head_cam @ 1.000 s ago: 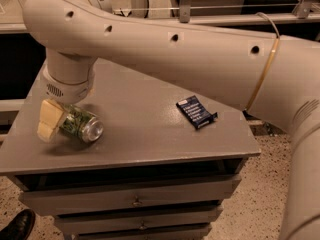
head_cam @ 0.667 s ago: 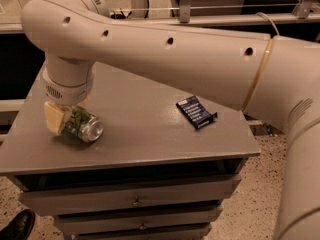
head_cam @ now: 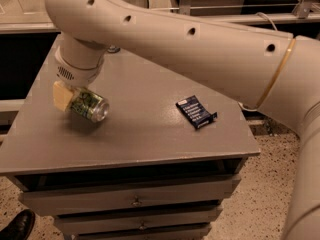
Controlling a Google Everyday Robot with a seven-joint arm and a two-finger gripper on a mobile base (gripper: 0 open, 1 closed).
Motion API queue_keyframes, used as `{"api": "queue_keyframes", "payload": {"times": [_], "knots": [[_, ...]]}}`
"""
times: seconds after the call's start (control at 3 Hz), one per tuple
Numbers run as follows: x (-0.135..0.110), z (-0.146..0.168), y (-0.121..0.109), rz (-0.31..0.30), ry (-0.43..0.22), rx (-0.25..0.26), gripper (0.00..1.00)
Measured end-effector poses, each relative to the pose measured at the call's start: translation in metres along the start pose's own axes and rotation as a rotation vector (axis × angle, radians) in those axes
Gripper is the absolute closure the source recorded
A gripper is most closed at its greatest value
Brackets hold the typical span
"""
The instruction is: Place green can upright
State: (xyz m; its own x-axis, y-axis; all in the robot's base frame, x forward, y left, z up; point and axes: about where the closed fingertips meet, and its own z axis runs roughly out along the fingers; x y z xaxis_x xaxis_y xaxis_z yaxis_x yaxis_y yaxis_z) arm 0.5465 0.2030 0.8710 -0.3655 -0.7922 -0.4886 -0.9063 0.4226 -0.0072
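Observation:
The green can [head_cam: 90, 105] has a mottled green body and a silver end facing right and toward me. It lies tilted on its side, held just above the left part of the grey table [head_cam: 150, 139]. My gripper [head_cam: 75, 101] hangs from the cream wrist at the left and is shut on the can. One cream finger [head_cam: 62, 95] shows against the can's left side; the other finger is hidden behind the can. A shadow lies on the table under the can.
A dark blue packet [head_cam: 196, 112] lies flat right of the table's centre. My thick cream arm [head_cam: 210, 49] spans the scene from upper left to the right edge. Drawers [head_cam: 135, 201] sit below the tabletop. A black shoe [head_cam: 17, 226] is on the floor at lower left.
The gripper has risen and shifted slightly right with the can in it. The can has come off the tabletop, still tilted on its side. The blue packet has not moved.

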Motion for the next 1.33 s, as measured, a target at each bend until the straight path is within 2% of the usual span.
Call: {"api": "queue_keyframes", "payload": {"times": [0.33, 0.67, 1.0, 1.33], "knots": [[-0.021, -0.020, -0.014, -0.060, -0.147, -0.040, 1.00], [-0.044, -0.040, -0.020, -0.047, -0.402, -0.145, 1.00], [-0.051, -0.066, -0.029, -0.036, -0.629, -0.234, 1.00], [-0.041, -0.081, -0.031, -0.092, -0.781, -0.273, 1.00]]}}
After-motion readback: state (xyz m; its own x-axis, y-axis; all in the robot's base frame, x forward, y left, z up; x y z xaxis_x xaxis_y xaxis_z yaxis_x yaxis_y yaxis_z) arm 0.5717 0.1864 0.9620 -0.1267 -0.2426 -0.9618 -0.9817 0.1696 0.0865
